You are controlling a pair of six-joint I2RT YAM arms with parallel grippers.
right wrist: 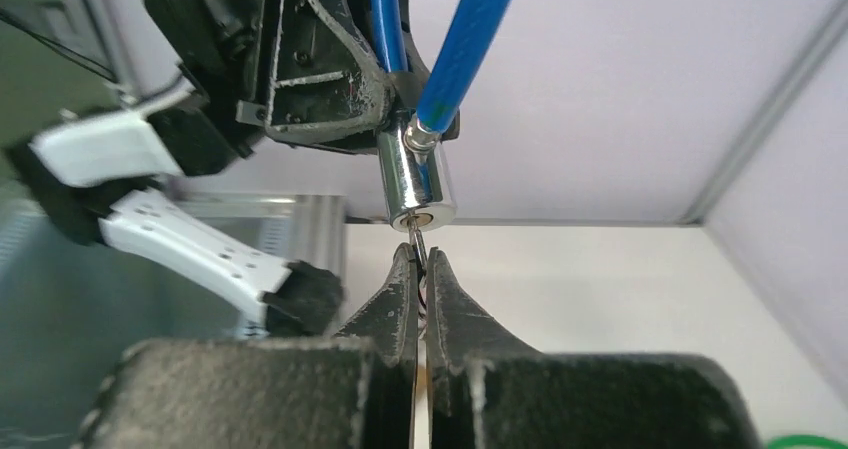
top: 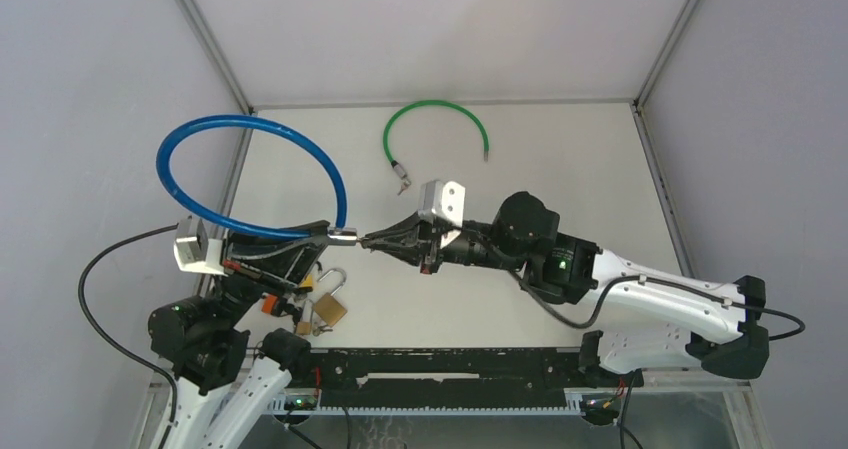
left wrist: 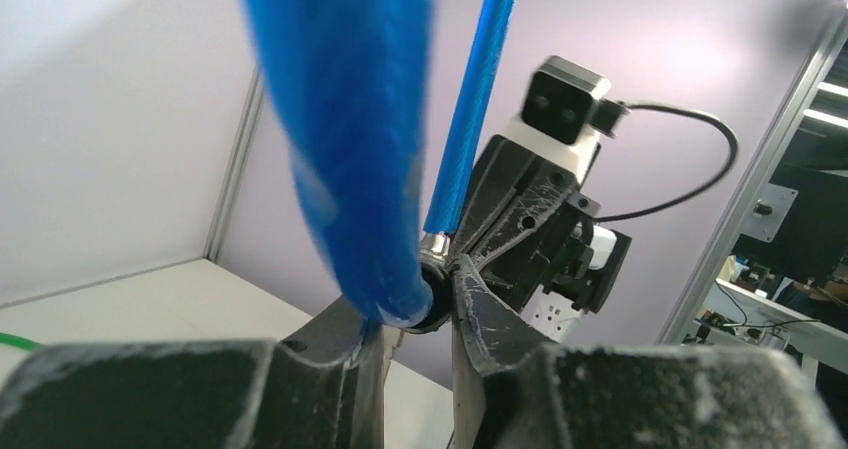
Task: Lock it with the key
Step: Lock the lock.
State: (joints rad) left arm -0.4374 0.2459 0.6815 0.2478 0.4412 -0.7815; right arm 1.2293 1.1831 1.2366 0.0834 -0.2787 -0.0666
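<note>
Flanking one blue cable lock (right wrist: 420,179): left pincer (top: 323,235), right pincer (right wrist: 420,272), one key (right wrist: 417,235).

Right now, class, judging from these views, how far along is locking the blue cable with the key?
Done: the left end effector grips the blue cable lock at its chrome cylinder, cable end seated. In hand: the right end effector pinches the key, tip in the keyhole. Left: turning and withdrawing it; whether it has turned, I cannot tell.
</note>
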